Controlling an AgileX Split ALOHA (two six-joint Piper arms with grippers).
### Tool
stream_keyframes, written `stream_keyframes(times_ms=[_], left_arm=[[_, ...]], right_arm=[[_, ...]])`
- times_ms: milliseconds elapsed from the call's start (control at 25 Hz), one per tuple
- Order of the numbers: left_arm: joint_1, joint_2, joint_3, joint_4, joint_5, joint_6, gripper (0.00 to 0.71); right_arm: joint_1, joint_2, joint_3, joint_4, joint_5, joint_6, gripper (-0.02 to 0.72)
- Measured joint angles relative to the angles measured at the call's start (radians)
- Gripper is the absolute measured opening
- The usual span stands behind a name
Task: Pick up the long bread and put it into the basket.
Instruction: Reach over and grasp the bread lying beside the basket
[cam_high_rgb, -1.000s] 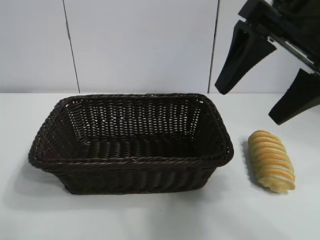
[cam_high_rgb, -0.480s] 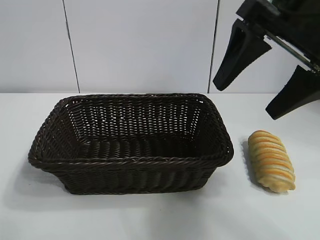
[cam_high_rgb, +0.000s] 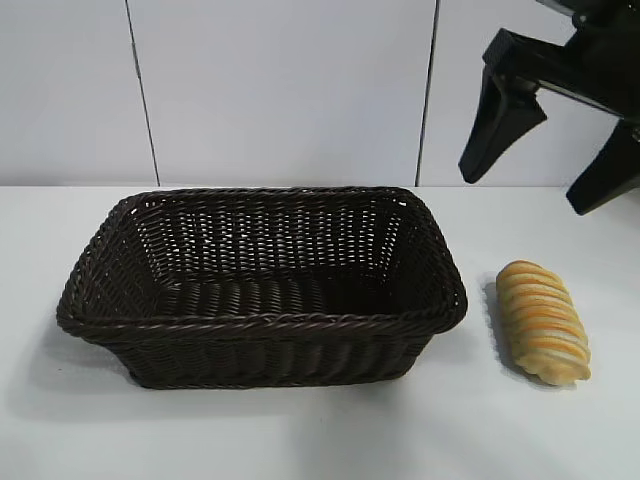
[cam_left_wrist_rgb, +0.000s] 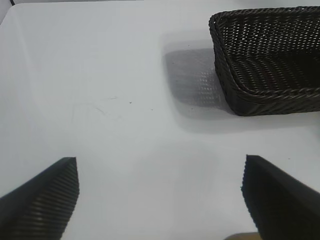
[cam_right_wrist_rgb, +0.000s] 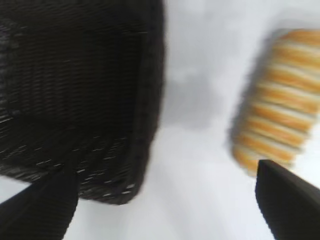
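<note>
Right gripper (cam_high_rgb: 548, 170): I see it spread wide, at 1 o'clock above the long bread (cam_high_rgb: 543, 321).
Basket (cam_high_rgb: 262, 322): rim just beside the bread, at its 9 o'clock.
Left gripper (cam_left_wrist_rgb: 160, 172): spread over bare table (cam_left_wrist_rgb: 110, 100).

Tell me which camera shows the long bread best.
The exterior view: the whole long bread lies sharp on the table beside the basket. The right wrist view shows it blurred and cut off; the left wrist view misses it.

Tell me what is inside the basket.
Nothing: the basket shows only bare weave on its floor, though the near wall hides a strip. The bread lies outside on the table.
</note>
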Motion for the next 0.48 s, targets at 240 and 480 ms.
stream_keyframes(times_ms=[240, 480], left_arm=[[0.0, 0.0, 0.0, 0.0, -0.001, 0.0, 0.642], [0.0, 0.0, 0.0, 0.0, -0.001, 0.0, 0.642]], right_arm=[[0.0, 0.12, 0.0, -0.027, -0.042, 0.008, 0.684], [0.0, 0.202, -0.002, -0.073, -0.094, 0.012, 0.684]])
